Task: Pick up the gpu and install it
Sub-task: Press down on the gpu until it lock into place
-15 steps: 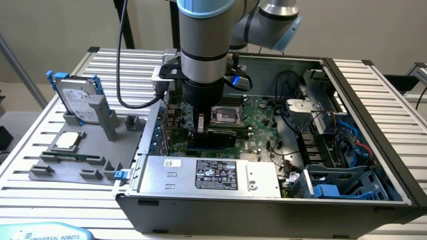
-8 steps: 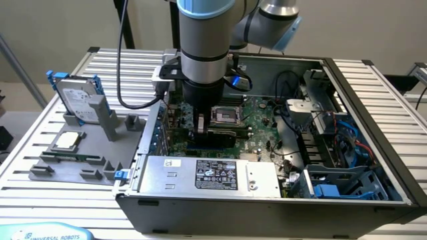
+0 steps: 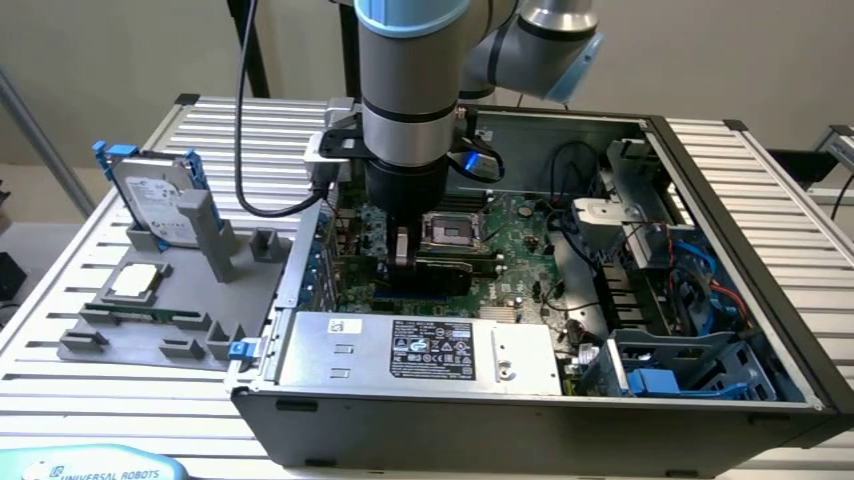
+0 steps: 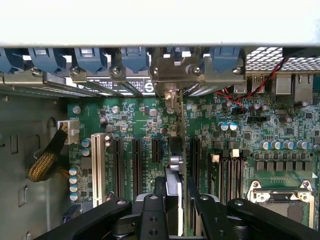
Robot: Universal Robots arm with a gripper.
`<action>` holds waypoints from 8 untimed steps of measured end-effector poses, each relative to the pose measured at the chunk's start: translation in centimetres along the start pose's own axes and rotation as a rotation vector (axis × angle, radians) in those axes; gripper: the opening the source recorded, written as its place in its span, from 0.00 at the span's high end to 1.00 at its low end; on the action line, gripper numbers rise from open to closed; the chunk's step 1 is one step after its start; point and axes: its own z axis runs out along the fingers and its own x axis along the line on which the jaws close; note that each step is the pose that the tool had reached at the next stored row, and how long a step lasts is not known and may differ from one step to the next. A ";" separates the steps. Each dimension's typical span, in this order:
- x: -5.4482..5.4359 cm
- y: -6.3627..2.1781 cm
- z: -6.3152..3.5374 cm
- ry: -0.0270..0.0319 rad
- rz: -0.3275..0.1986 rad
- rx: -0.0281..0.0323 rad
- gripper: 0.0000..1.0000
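Note:
The gpu stands on edge between my fingers, seen edge-on as a thin card. Its silver end bracket lies against the rear slot openings of the open computer case. My gripper is shut on the card's upper edge. The card sits in line with a black expansion slot on the green motherboard, between neighbouring slots. Whether it is pressed fully home I cannot tell. In the exterior view my gripper reaches down inside the case, just beside the processor socket.
A grey fixture at the exterior view's left holds a silver hard drive with blue rails and a small square processor chip. The power supply fills the case's near side. Cables and drive bays crowd the exterior view's right.

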 end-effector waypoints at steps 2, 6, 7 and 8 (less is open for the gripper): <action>0.0 0.00 0.07 0.0001 0.000 0.0000 0.73; 0.0 0.00 0.16 0.0000 0.000 0.0000 0.73; 0.0 0.00 0.18 0.0000 0.000 0.0000 0.73; 0.0 0.00 0.21 -0.0002 0.000 0.0002 0.73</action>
